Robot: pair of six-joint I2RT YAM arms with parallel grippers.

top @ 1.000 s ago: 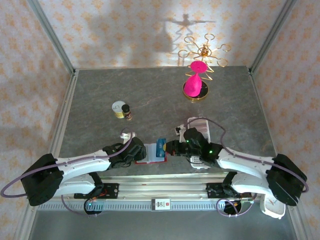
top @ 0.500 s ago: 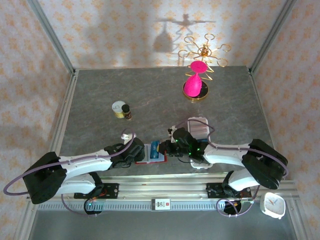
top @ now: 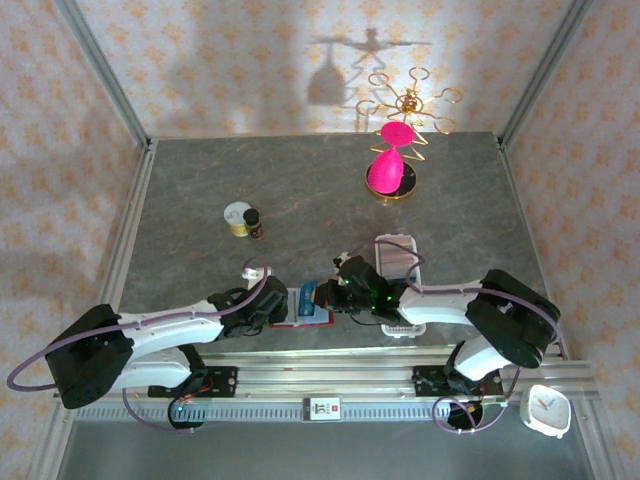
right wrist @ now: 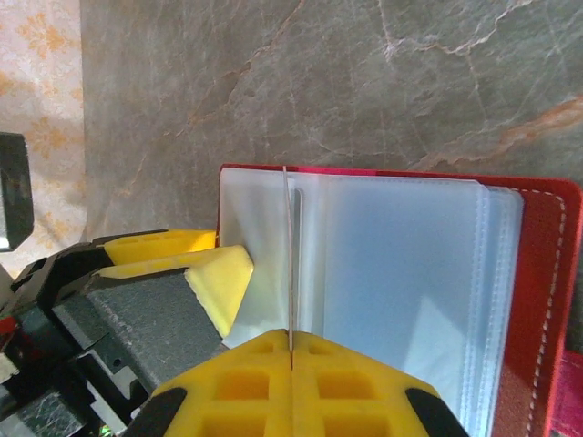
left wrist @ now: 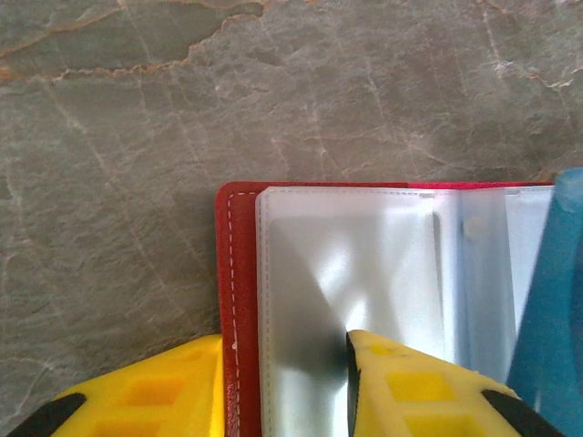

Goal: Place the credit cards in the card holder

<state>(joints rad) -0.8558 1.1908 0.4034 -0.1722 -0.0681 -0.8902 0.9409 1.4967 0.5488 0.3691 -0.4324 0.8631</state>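
On the grey marbled table (top: 200,180), between your two arms, the small red leather-look wallet (right wrist: 542,273) lay open, its clear plastic sleeves (right wrist: 401,273) facing up. Your left gripper (left wrist: 284,355) had its jaws partly apart astride the near cover edge; you couldn't tell whether it pinched. Your right gripper (right wrist: 291,341) was clamped on a thin blue plastic card (left wrist: 551,300), held on edge over the sleeves. Insertion looked to be in hand; next you'd need to line the card with a sleeve mouth and slide it in
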